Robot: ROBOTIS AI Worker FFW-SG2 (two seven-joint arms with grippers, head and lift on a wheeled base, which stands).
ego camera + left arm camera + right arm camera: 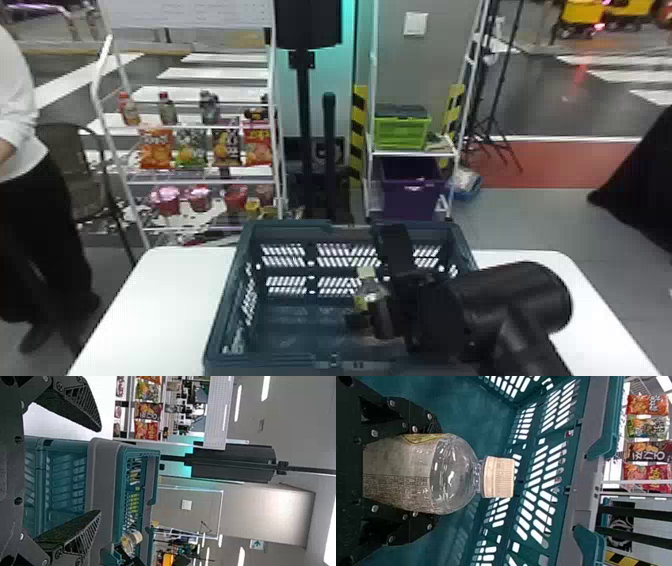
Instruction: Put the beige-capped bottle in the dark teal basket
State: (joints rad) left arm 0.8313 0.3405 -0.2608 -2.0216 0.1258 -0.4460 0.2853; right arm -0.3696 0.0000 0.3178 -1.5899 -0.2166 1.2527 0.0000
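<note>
Inside the dark teal basket point(227, 300) on the white table, my right gripper point(367, 320) holds the clear beige-capped bottle point(371, 295) upright, towards the basket's right half. In the right wrist view, the bottle point(455, 475) is clamped between the two fingers of the right gripper point(411, 475), its cap free of them; its base is hidden. My left gripper point(99, 471) is open with nothing between its fingers, in the left wrist view, with the basket point(119, 494) beyond it.
The white table point(150, 300) extends on both sides of the basket. Behind it stand a rack with snack bags point(191, 148) and bottles, and a shelf with a green crate point(401, 132) and a purple bin point(410, 192). A person stands at the far left.
</note>
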